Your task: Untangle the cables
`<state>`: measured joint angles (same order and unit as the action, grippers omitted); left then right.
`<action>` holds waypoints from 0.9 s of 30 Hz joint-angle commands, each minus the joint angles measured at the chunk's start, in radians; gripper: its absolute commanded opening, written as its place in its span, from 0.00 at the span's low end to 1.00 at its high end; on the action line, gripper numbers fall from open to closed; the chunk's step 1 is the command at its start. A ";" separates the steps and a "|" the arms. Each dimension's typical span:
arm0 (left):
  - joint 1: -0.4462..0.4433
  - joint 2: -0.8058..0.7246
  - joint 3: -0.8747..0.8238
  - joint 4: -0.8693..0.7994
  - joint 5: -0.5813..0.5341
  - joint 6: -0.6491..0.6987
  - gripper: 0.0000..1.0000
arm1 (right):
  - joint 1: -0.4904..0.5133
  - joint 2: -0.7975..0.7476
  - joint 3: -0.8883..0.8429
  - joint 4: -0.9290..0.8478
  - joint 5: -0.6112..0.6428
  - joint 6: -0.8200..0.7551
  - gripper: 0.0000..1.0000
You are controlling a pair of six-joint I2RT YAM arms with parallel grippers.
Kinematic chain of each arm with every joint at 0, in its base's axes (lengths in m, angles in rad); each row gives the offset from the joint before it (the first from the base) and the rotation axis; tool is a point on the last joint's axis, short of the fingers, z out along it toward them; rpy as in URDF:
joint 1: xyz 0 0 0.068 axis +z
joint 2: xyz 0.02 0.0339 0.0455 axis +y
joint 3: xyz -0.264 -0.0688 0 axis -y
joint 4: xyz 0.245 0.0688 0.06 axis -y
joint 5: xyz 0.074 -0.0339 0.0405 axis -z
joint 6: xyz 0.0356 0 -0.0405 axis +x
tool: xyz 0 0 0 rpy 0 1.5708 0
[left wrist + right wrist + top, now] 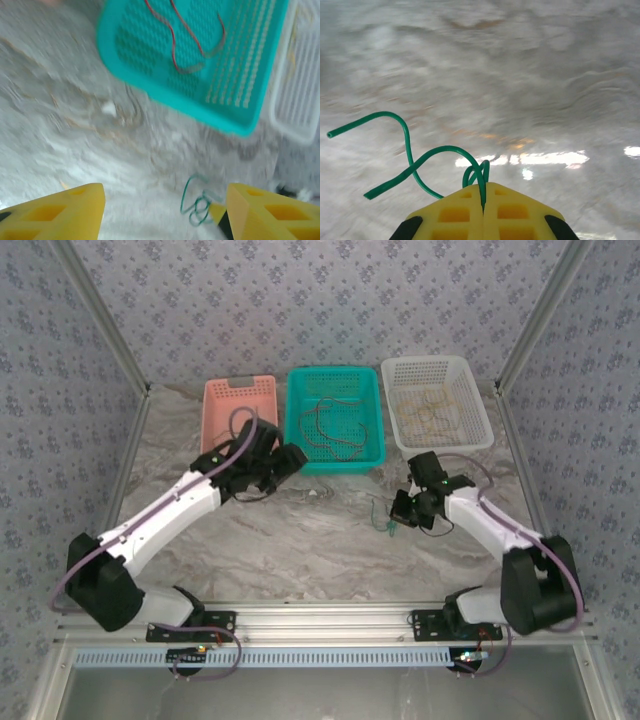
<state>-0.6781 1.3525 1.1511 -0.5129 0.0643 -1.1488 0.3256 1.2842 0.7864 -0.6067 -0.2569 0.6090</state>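
Pinching green cable [408, 145], right gripper [483, 189], seemingly aloft.

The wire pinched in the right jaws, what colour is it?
Green. The cable shows best in the right wrist view, pinched between shut jaws.

top camera looks down; close wrist cameras share the green cable [445, 148].

Left wrist view, blurry. Left gripper [165, 200] is wide open, with yellow fingers [70, 210] at the bottom corners of the frame. Green cable [196, 200] hangs coiled above the marble worktop [60, 125], just beside the right-hand finger. Teal basket [150, 85] sits tilted across the top, with a red cable [172, 45] and a brownish cable [212, 50] looped inside. White basket [300, 95] is just beside it. Small white scrap [109, 107] sits on the worktop near the teal basket's edge.
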 commanded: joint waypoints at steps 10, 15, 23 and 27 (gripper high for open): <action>-0.223 0.003 -0.168 0.338 0.154 0.015 0.75 | 0.085 -0.207 -0.039 -0.045 -0.269 0.161 0.00; -0.281 0.077 -0.157 0.360 0.147 -0.005 0.67 | 0.103 -0.201 -0.045 -0.004 -0.291 0.228 0.00; -0.299 0.129 -0.156 0.320 0.082 -0.006 0.57 | 0.124 -0.223 -0.062 0.042 -0.300 0.281 0.00; -0.308 0.199 -0.133 0.384 0.110 -0.026 0.52 | 0.142 -0.227 -0.067 0.051 -0.304 0.294 0.00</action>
<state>-0.9741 1.5059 0.9783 -0.1783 0.1715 -1.1595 0.4561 1.0740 0.7334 -0.5690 -0.5365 0.8730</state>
